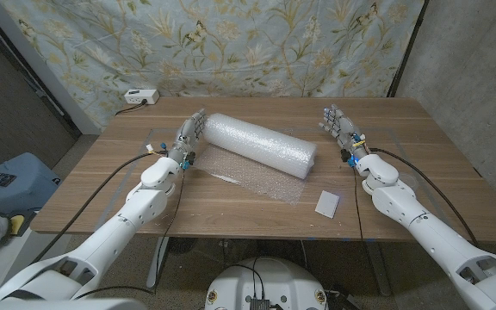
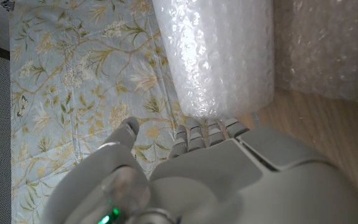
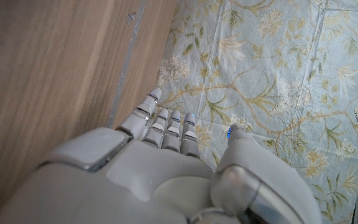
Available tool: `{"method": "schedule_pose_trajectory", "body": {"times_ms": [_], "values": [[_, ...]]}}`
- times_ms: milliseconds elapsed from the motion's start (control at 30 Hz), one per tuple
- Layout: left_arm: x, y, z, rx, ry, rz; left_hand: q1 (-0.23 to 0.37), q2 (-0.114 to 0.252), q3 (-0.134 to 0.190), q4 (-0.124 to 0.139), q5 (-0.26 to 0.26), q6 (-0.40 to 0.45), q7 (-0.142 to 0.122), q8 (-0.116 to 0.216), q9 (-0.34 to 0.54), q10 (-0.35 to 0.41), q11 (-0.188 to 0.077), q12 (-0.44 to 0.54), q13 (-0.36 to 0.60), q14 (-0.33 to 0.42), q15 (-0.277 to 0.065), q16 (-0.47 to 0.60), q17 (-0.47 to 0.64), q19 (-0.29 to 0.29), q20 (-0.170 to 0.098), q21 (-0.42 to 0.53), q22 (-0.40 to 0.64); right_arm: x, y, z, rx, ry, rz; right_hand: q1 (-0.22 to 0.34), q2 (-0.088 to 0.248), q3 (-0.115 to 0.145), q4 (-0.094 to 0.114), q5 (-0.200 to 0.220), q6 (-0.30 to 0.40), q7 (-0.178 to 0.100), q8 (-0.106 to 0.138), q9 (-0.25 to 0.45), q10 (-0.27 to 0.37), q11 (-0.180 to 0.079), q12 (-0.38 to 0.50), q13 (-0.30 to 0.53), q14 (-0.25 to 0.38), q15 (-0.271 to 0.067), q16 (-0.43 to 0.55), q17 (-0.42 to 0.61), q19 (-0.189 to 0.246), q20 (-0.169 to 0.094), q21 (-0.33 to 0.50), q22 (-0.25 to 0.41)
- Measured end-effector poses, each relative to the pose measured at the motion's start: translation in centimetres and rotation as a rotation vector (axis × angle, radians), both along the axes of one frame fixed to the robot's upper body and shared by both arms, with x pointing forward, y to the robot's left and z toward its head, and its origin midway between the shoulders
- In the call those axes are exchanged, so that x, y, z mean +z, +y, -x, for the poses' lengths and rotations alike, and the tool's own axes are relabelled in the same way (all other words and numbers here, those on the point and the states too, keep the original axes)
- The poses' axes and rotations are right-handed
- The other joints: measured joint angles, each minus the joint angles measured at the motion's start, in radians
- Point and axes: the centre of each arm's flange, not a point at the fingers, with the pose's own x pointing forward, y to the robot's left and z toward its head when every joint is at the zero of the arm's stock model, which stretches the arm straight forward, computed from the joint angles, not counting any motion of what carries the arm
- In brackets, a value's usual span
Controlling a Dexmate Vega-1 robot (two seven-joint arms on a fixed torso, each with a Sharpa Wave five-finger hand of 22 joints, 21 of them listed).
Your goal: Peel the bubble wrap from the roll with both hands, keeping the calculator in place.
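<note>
A thick roll of bubble wrap (image 1: 261, 142) lies slantwise across the middle of the table, and a loose sheet (image 1: 252, 178) is spread from it toward the front edge. My left hand (image 1: 188, 136) stands at the roll's left end with its fingers straight and holds nothing. In the left wrist view its fingertips (image 2: 207, 132) reach the roll's end (image 2: 216, 56); whether they touch is unclear. My right hand (image 1: 341, 129) is raised to the right of the roll, apart from it, with its fingers (image 3: 166, 124) extended and empty. A small flat whitish rectangle (image 1: 327, 202), too small to read, lies off the sheet's front right corner.
A white power strip (image 1: 140, 96) sits at the table's back left corner. A floral cloth (image 1: 231, 43) hangs behind the wooden table (image 1: 420, 172). On the floor to the left stands a blue object (image 1: 7, 181).
</note>
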Motion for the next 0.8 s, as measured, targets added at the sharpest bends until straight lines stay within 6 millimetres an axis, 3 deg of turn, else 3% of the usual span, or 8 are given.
{"method": "schedule_pose_trajectory", "body": {"times_ms": [367, 800], "values": [[0.1, -0.4, 0.1, -0.008, 0.008, -0.008, 0.011, 0.0, 0.011, -0.017, 0.004, 0.005, 0.005, 0.0, 0.0, 0.005, 0.005, 0.0, 0.0, 0.005, 0.005, 0.0, 0.0, 0.005, 0.005, 0.0, 0.0, 0.4, 0.1, 0.0, 0.009, -0.005, 0.014, 0.0, 0.0, 0.003, -0.003, 0.0, 0.009, -0.002, 0.0, 0.0, 0.0, 0.0, 0.0, 0.0, 0.009, -0.002, 0.0, -0.003, 0.0, 0.0, 0.004, 0.0], [1.9, -0.6, 1.6, -0.014, 0.006, -0.056, 0.026, -0.008, 0.018, -0.046, 0.015, 0.0, 0.01, 0.0, 0.0, 0.005, 0.016, 0.0, -0.003, 0.011, 0.01, 0.0, 0.0, 0.008, 0.008, -0.005, 0.0, 0.3, 0.2, 0.3, 0.011, -0.01, 0.017, 0.009, 0.001, 0.014, -0.014, 0.0, 0.009, -0.002, 0.0, 0.0, 0.011, 0.0, 0.0, 0.0, 0.009, -0.002, 0.0, -0.007, 0.0, 0.0, 0.004, 0.0]]}}
